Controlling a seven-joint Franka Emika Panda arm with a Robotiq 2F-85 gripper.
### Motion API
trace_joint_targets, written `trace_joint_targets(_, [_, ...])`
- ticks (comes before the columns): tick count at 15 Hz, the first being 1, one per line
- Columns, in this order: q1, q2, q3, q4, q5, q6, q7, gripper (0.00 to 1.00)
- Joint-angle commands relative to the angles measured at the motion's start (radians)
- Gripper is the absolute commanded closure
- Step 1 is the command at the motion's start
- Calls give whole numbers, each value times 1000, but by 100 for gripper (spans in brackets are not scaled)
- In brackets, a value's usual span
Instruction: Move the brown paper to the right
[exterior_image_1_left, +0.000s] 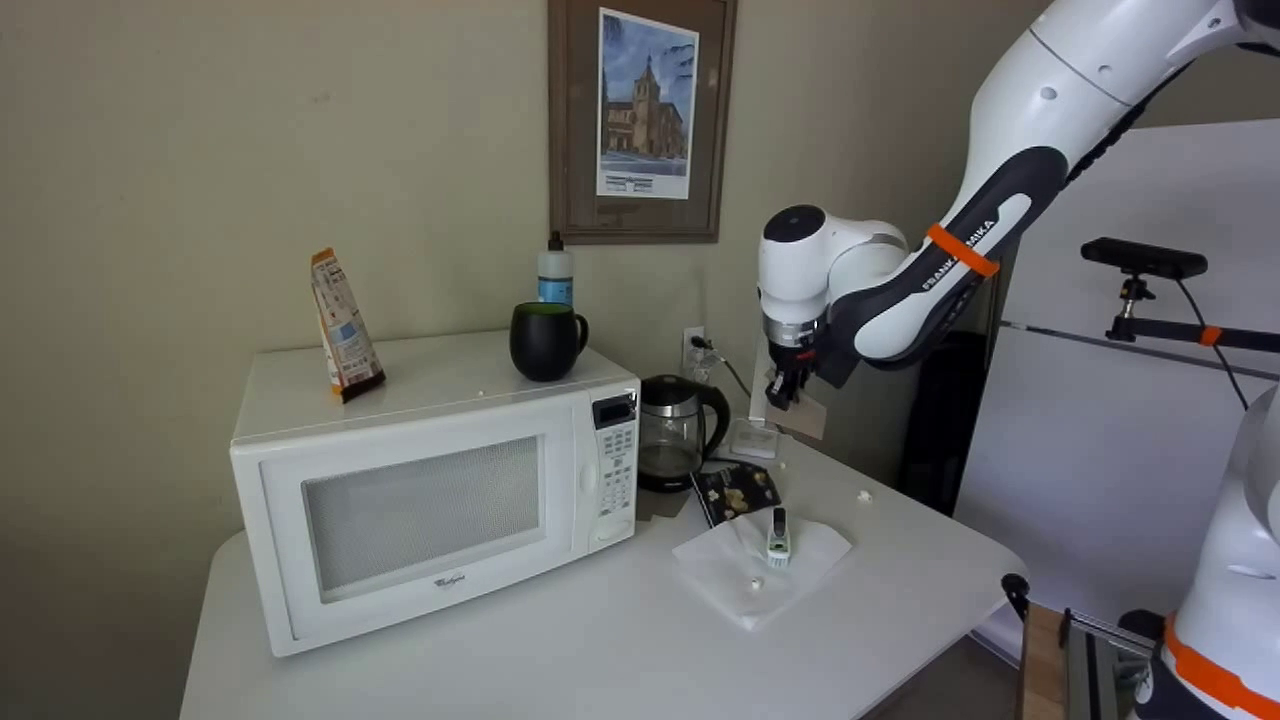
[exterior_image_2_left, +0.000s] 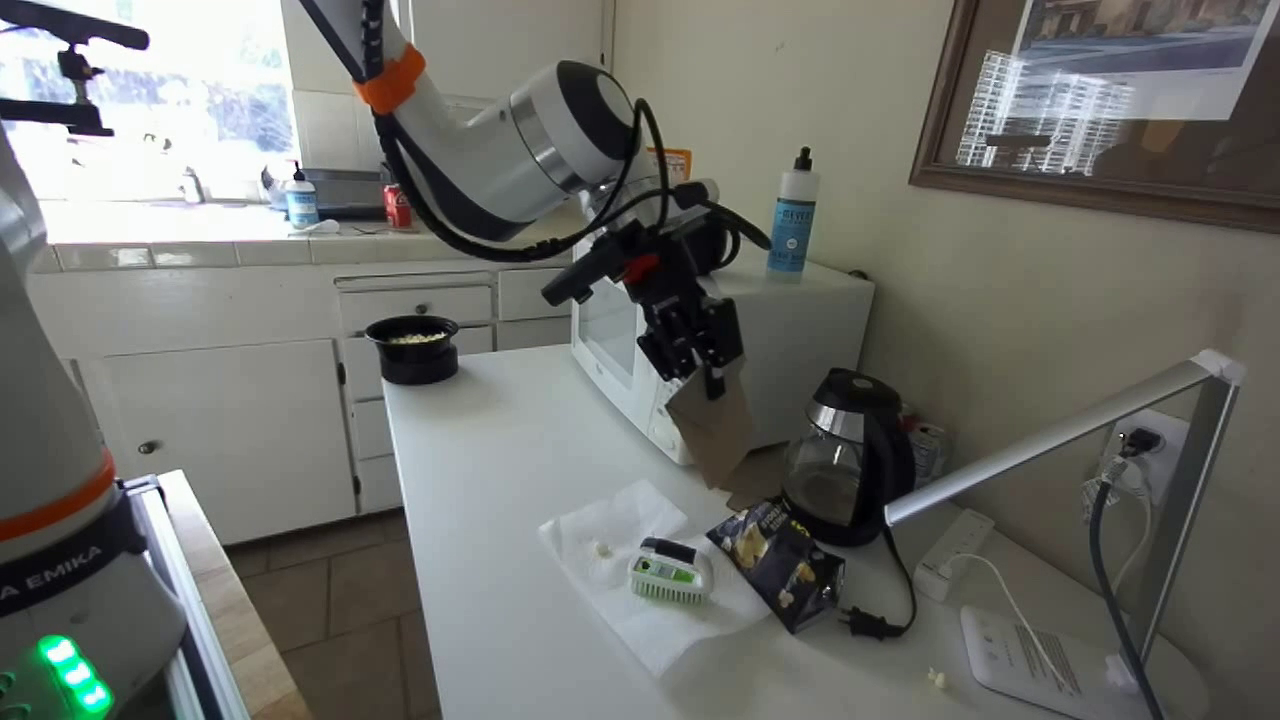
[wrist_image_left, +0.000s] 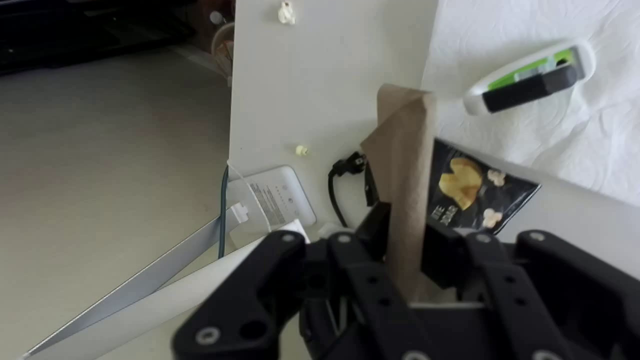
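Note:
The brown paper (exterior_image_1_left: 800, 416) is a thin, plain, folded brown-grey sheet. It hangs tilted from my gripper (exterior_image_1_left: 786, 390), above the table at its back part. In an exterior view the brown paper (exterior_image_2_left: 712, 425) hangs below the fingertips of the gripper (exterior_image_2_left: 705, 375), in front of the kettle and microwave side. In the wrist view the brown paper (wrist_image_left: 400, 145) stands up between the two black fingers of the gripper (wrist_image_left: 407, 240), which press on it from both sides. Its upper end is partly hidden by the fingers.
Below lie a black popcorn bag (exterior_image_2_left: 785, 565), a white napkin (exterior_image_2_left: 590, 535) and a green-white brush (exterior_image_2_left: 670, 572). A glass kettle (exterior_image_2_left: 845, 460) stands beside the microwave (exterior_image_1_left: 430, 500). A lamp (exterior_image_2_left: 1060, 430) and a plug cord (exterior_image_2_left: 890, 610) are at the back end.

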Motion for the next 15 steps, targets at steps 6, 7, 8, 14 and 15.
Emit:
trace_joint_targets(6, [-79,288,8,219,154,470,-143,97])
trace_joint_targets(7, [-85,313,35,204,268,520,-255,97])
trace_joint_targets(8, [-141,338,113,198,345,544,-330,97])
trace_joint_targets(14, [-134,440,160,303,641,455,-634,97])
trace_joint_targets(15, [-130,450,150,324,667,442,-659,97])
